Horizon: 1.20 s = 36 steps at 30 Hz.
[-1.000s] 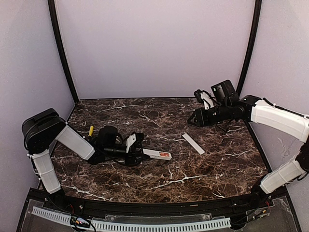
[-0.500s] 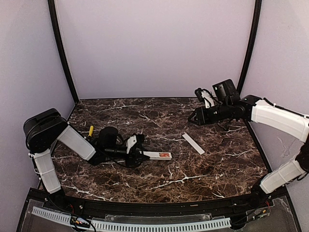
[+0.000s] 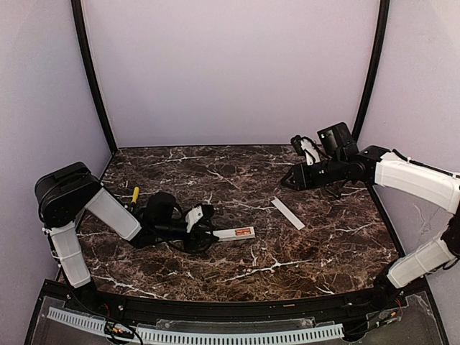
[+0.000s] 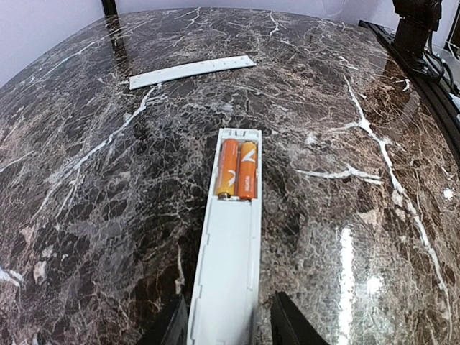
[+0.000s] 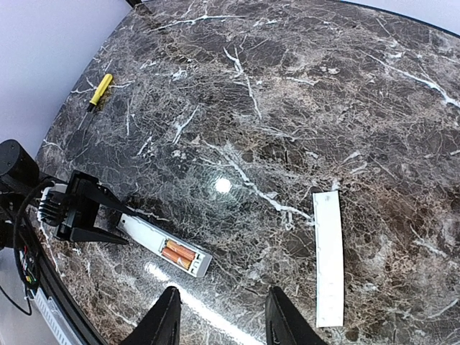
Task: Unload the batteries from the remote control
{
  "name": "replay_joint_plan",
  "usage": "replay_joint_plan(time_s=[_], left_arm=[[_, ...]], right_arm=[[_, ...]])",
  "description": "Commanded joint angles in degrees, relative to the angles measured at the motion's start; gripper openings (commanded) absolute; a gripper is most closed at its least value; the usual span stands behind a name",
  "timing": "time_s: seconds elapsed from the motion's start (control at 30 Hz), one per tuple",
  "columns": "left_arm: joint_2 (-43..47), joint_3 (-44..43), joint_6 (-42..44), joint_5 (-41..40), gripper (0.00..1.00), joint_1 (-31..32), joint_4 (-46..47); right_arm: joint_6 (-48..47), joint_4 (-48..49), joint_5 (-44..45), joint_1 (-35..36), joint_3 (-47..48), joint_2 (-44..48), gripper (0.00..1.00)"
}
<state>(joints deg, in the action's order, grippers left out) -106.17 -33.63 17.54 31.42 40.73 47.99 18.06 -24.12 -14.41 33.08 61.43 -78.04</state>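
Note:
The white remote control (image 3: pixel 233 233) lies flat on the marble with its back recess open. Two orange batteries (image 4: pixel 237 169) sit side by side in the recess, also seen in the right wrist view (image 5: pixel 178 253). My left gripper (image 4: pixel 226 332) is open, with one finger on each side of the remote's (image 4: pixel 228 266) near end and a small gap showing. It sits just left of the remote in the top view (image 3: pixel 203 221). My right gripper (image 5: pixel 223 323) is open and empty, raised at the far right (image 3: pixel 287 180), well away from the remote (image 5: pixel 162 244).
A thin flat white strip (image 3: pixel 288 213) lies on the table right of the remote, below my right gripper (image 5: pixel 329 267) (image 4: pixel 192 70). A yellow stick (image 3: pixel 134 195) lies at the far left (image 5: pixel 99 90). Black frame posts stand at the back corners.
My left gripper has come down a little toward the table. My right gripper has stayed still.

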Motion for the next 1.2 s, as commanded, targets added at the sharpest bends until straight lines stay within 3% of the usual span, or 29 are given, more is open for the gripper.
replay_joint_plan(time_s=[0.0,0.17,0.23,0.27,0.4,0.57,0.63,0.77,0.87,1.0,1.17], left_arm=[[2.8,1.2,-1.6,-0.7,0.43,0.0,-1.5],[6.6,1.0,-3.3,-2.5,0.53,-0.1,-4.8],[8.7,1.5,-4.1,-3.4,0.65,0.0,-5.6],[10.2,1.9,-4.6,-3.6,0.77,0.0,-5.9],[14.7,3.1,-5.9,-6.6,0.89,0.0,-7.6],[21.6,5.0,-10.5,-19.0,0.92,-0.2,-9.7],[25.7,3.9,-14.3,-25.1,0.97,-0.6,-13.8],[29.7,-1.0,-19.2,-39.0,0.99,-1.7,-30.9],[31.7,-1.7,-20.0,-46.6,0.99,-2.8,-35.8],[34.6,-0.6,-22.5,-53.5,0.99,-5.5,-39.3],[34.5,-7.0,-34.9,-53.6,0.99,-13.7,-55.7]], right_arm=[[-0.4,1.9,-0.5,-0.4,0.6,0.4,0.39],[-0.6,1.8,-0.5,-0.4,2.1,-0.4,0.39],[-0.7,1.8,-0.4,-0.4,2.3,-0.5,0.40],[-0.7,1.9,-0.4,-0.4,2.5,-0.7,0.39],[-0.8,1.9,-0.4,-0.4,2.7,-1.2,0.40],[-0.8,2.2,-0.8,-0.4,3.2,-1.9,0.40],[-0.8,2.6,-0.9,-0.4,3.0,-2.0,0.40],[-0.9,2.9,-1.3,-0.4,2.7,-2.3,0.40],[-0.9,3.6,-1.7,-0.4,2.2,-2.2,0.40],[-0.3,4.8,-3.5,-0.4,2.0,-3.1,0.40],[0.3,6.4,-5.3,-0.4,2.2,-4.7,0.40]])
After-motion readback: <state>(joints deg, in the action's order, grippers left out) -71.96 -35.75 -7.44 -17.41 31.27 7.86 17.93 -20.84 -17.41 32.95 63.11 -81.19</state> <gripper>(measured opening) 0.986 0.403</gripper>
